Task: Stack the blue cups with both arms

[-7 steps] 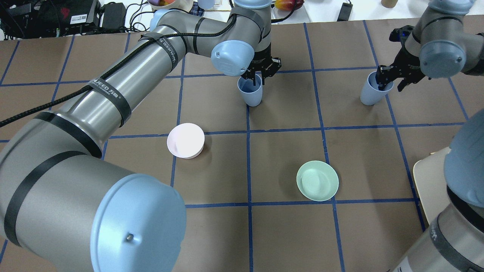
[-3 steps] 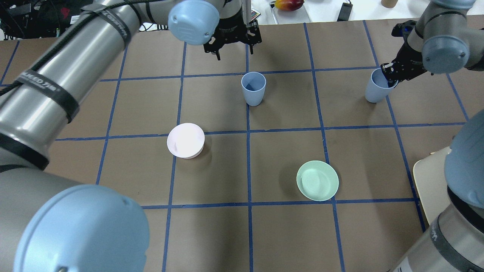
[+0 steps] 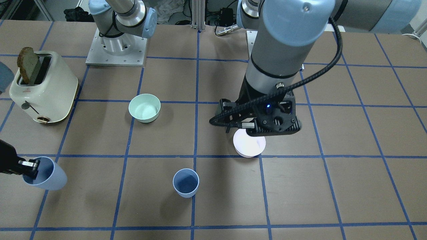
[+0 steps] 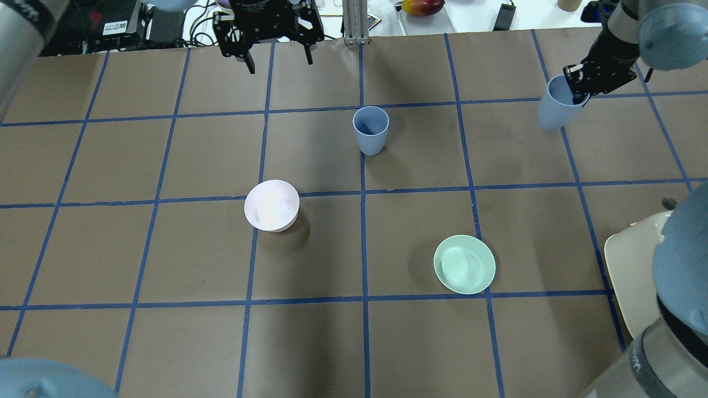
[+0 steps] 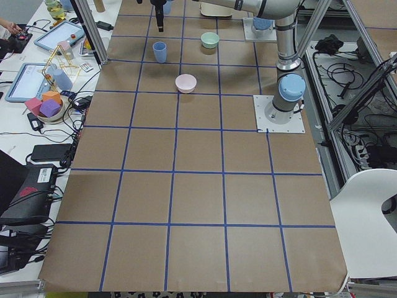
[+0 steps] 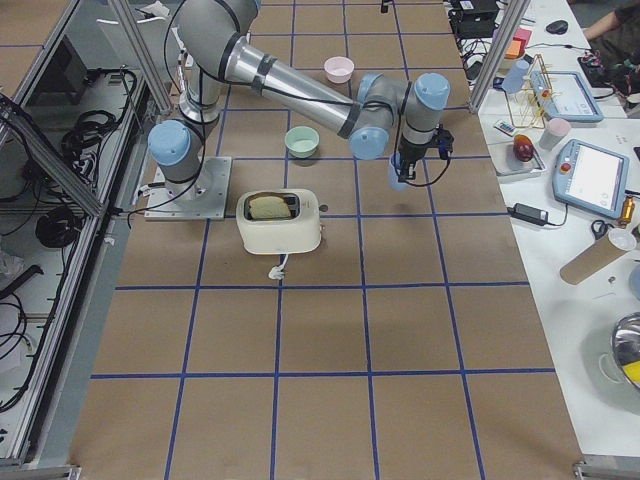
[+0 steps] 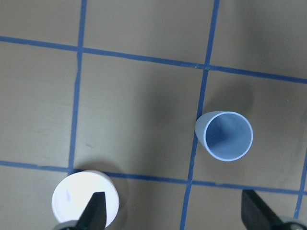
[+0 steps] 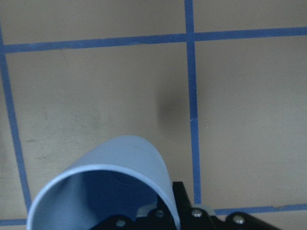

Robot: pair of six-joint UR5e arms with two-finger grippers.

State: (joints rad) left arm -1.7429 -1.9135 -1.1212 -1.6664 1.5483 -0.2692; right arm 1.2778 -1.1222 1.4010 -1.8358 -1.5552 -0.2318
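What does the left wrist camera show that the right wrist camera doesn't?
Left wrist only: an upright blue cup standing free, the pink bowl, and the open left end effector. Right wrist only: the second blue cup, tilted, pinched at its rim by the right end effector. Both: brown table with blue tape lines.

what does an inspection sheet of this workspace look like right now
surface: brown paper-covered table with a blue tape grid; no spills seen
job's things: matte pale blue tapered cup upright and free mid-table; second pale blue cup tilted, held at its rim
clutter: pale pink bowl, mint-green bowl, cream toaster with a bread slice in it
hands: left hand open, empty, high above the table; right hand shut on the second cup, one finger inside
cables: black braided cable looped at the left wrist; loose cables beyond the far edge
surroundings: blue-framed tablet on a side bench; white chair
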